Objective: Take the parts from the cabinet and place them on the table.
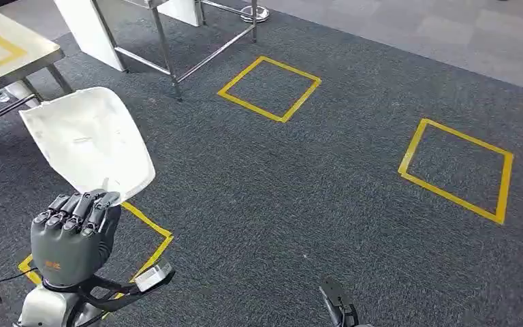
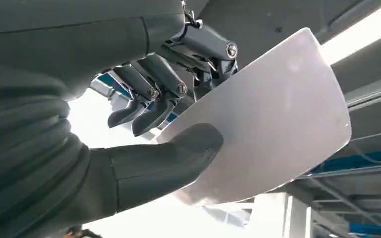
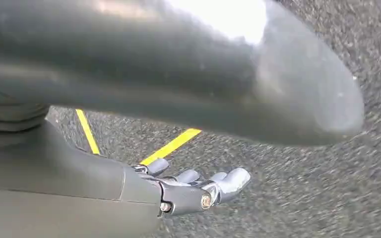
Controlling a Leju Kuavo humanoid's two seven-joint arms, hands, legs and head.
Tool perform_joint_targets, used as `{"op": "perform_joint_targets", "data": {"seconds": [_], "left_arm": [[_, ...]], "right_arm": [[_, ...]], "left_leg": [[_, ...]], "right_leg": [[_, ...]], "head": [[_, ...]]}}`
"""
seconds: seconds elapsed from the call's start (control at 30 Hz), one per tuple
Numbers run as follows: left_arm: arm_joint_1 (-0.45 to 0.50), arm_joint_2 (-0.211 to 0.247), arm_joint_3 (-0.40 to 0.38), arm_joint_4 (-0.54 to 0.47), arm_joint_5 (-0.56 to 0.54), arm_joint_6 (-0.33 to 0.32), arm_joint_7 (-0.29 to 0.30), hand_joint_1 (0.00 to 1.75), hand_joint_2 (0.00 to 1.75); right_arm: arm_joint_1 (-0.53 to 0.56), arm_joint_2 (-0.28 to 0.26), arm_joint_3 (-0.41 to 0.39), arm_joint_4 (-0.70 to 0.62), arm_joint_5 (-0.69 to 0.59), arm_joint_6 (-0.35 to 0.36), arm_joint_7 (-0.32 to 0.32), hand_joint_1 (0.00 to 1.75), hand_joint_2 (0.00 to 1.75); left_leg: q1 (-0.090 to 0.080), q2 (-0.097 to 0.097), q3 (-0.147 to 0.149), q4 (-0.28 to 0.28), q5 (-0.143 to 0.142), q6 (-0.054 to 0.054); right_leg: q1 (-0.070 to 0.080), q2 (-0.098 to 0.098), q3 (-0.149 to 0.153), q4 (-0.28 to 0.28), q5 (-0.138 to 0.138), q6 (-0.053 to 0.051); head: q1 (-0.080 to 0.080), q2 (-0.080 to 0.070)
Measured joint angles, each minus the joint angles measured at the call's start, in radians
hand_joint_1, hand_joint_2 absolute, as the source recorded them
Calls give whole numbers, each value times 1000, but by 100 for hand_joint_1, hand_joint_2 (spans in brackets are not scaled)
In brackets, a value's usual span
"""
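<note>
Head view: my left hand [image 1: 75, 235] grips white shell part [image 1: 90, 139] by narrow end, thumb against fingers; long axis points up and away, above carpet [image 1: 299, 204]. Right hand [image 3: 198, 191] holds nothing, fingers loosely extended.

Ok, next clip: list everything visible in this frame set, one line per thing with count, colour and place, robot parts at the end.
curved white plastic shell part: one, white, held up in the left hand at the left of the head view
yellow tape squares: three, yellow, on the carpet, one partly hidden under the left hand
dark grey carpet: one, dark grey, covering the floor
light-topped table with yellow tape: one, pale with metal legs, upper left corner
metal-legged frame: one, silver, top centre-left beside a white panel
left hand: one, dark grey, grips the shell's lower edge
right hand: one, grey, hanging over the carpet, holding nothing, fingers loosely extended
</note>
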Motion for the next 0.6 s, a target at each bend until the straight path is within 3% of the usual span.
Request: {"op": "perform_joint_targets", "data": {"seconds": [0.03,0.07,0.13,0.17,0.2,0.27,0.3,0.33,0.4,0.47,0.5,0.53,0.57,0.6], "left_arm": [[-8,1,-5,2,17,0,-5,175,175],[-13,0,-10,5,19,0,-6,175,175],[-11,-2,-13,8,12,0,-6,175,175],[-11,-2,-14,10,5,0,-9,175,175],[-11,-2,-14,11,1,0,-8,175,175],[-11,-2,-14,10,-7,0,-5,175,175],[-12,-2,-14,10,-10,0,-4,175,175],[-12,-2,-14,10,-13,0,-4,175,175],[-13,-3,-14,9,-20,0,-4,175,175],[-13,-2,-14,9,-26,0,-1,175,175],[-11,-1,-15,9,-29,0,-1,175,175],[-14,-1,-16,8,-31,0,1,175,175],[-17,-2,-16,8,-33,0,3,175,175],[-17,-2,-16,8,-34,0,5,175,175]], "right_arm": [[2,-1,0,0,0,-1,0,0,0],[4,-1,0,0,0,-1,1,0,0],[13,-3,0,0,2,2,8,0,0],[17,-4,0,0,3,2,10,0,0],[19,-5,0,0,4,2,14,0,0],[19,-7,0,0,9,2,19,0,0],[19,-8,0,0,9,2,19,0,0],[19,-8,0,0,10,2,21,0,0],[21,-8,0,0,11,2,22,0,0],[19,-8,-1,0,12,2,20,0,0],[17,-6,-1,0,12,2,17,0,0],[17,-7,-1,0,13,2,14,0,0],[18,-8,-1,0,14,2,15,0,0],[19,-8,-1,0,16,2,15,0,0]], "left_leg": [[3,-11,0,-1,2,6],[5,-22,-2,-1,3,9],[4,-52,-3,0,2,11],[4,-67,-4,2,2,11],[5,-83,-4,5,2,10],[8,-114,-4,12,0,4],[9,-126,-5,16,-3,-1],[6,-136,-11,20,-3,-9],[7,-160,-20,17,2,-24],[10,-186,-30,7,11,-41],[10,-148,-28,17,8,-41],[2,-81,-42,46,-15,-44],[4,-49,-71,107,-52,-47],[6,-35,-110,189,-93,-50]], "right_leg": [[-1,61,-19,45,-30,3],[-2,90,-54,115,-67,6],[-2,107,-133,266,-122,9],[-2,108,-155,297,-120,10],[-3,108,-152,278,-92,9],[-6,120,-91,126,5,7],[-12,157,-50,36,44,8],[-18,222,-41,13,20,9],[-11,198,-43,8,26,0],[-13,173,-34,3,32,-17],[-17,156,-32,-4,37,-25],[-15,146,-30,-6,37,-34],[-12,130,-29,-6,37,-38],[-9,115,-29,-6,35,-40]], "head": [[2,0],[7,0],[10,0],[11,0],[10,0],[11,0],[11,0],[11,0],[11,0],[11,0],[11,0],[2,0],[-3,0],[-3,0]]}}
